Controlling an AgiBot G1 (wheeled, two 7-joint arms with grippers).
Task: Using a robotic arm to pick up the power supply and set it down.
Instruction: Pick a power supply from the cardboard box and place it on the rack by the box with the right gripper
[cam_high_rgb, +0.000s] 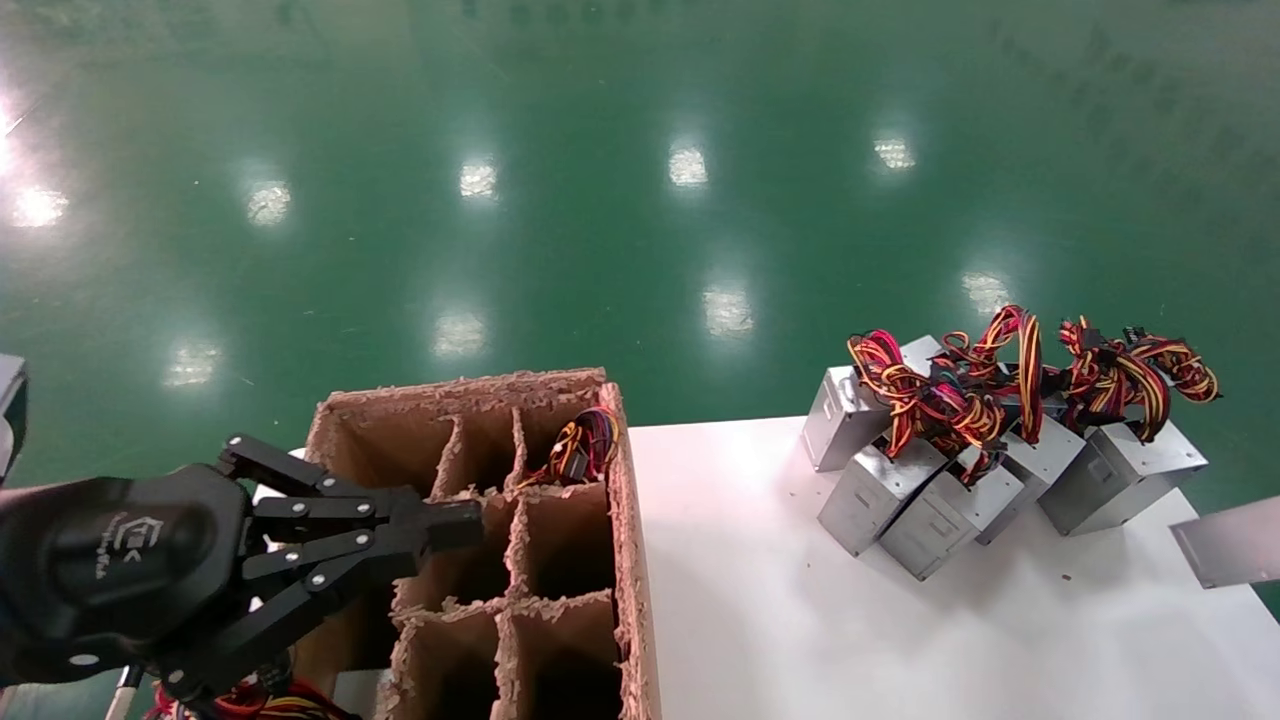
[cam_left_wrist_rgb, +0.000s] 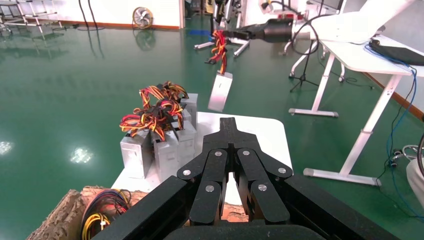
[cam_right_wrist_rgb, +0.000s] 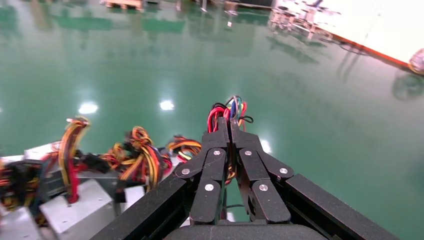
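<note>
table edge (cam_high_rgb: 900, 640) runs white and bare between the cardboard box (cam_high_rgb: 625, 520) and the cluster of silver units (cam_high_rgb: 1000, 470), so the middle of the top is open. the box's ragged dividers stand close beside my left gripper (cam_high_rgb: 455, 525), which hangs over its near cells with fingers pressed together on nothing. green floor (cam_high_rgb: 600, 200) lies open beyond the far edge.

my right arm is out of the head view; only a grey slab, the power supply (cam_high_rgb: 1225, 540), cuts in at the right edge, partly cropped. the left wrist view shows it hanging (cam_left_wrist_rgb: 220, 91) in the air by its wires from my right gripper (cam_left_wrist_rgb: 231, 35), above and beyond the cluster. in the right wrist view my right fingers (cam_right_wrist_rgb: 220, 145) are clamped on the wire bundle (cam_right_wrist_rgb: 227, 111), the metal box itself hidden below them.
</note>
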